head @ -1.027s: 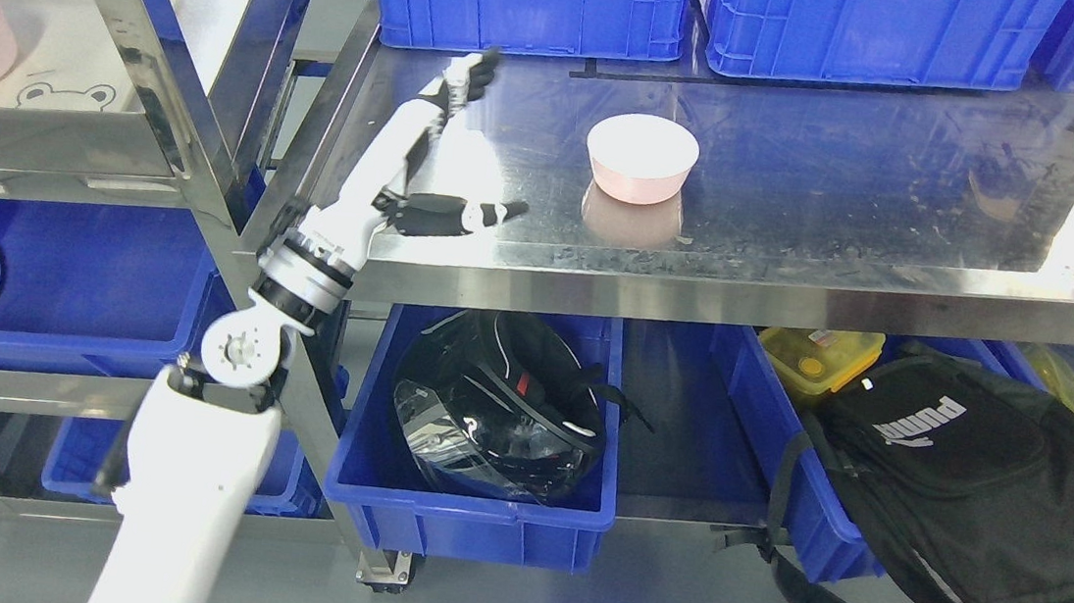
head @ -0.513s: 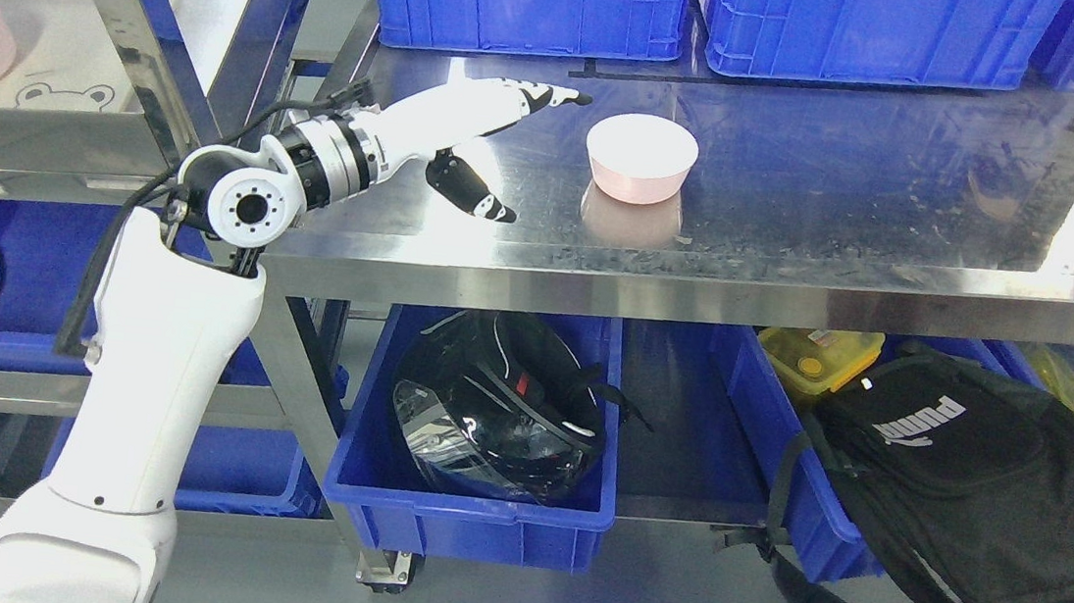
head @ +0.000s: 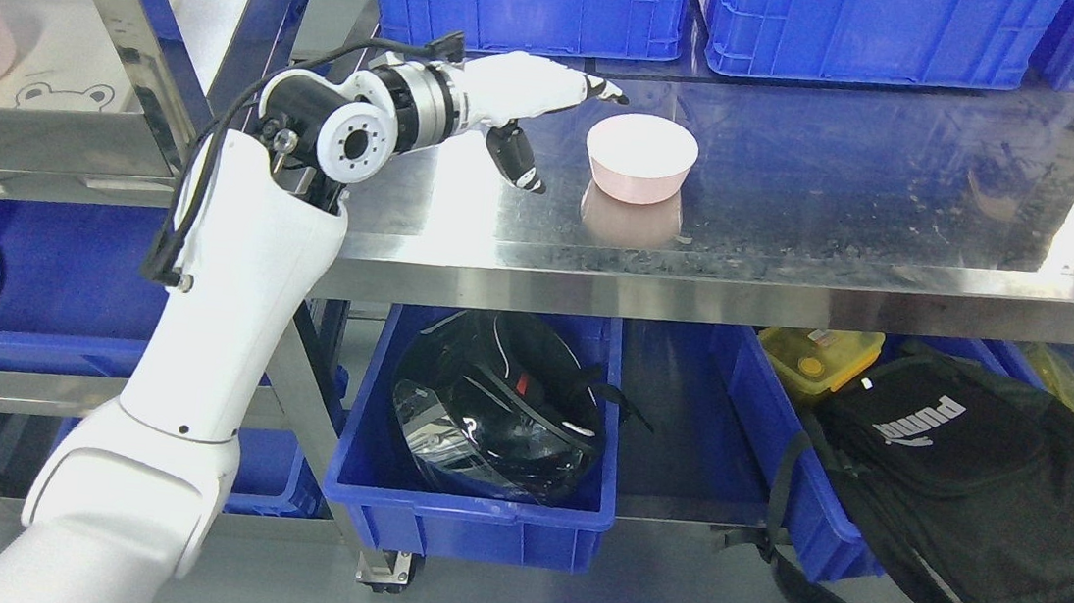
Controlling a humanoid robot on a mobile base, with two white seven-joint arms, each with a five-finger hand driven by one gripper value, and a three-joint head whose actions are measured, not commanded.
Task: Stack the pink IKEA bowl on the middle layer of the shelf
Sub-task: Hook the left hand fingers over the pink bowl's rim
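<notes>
Just left of the pink bowl on the steel table, left hand, fingers spread, empty.

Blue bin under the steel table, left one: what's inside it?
The blue bin holds a black helmet with a glossy visor. Whatever lies beneath the helmet is covered.

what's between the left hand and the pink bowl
Nothing: in the head view only bare steel shelf separates the open left hand from the pink bowl.

Left hand: your fingers spread, empty, just left of the bowl.
Bowl: pink, upright on your steel table.
</notes>
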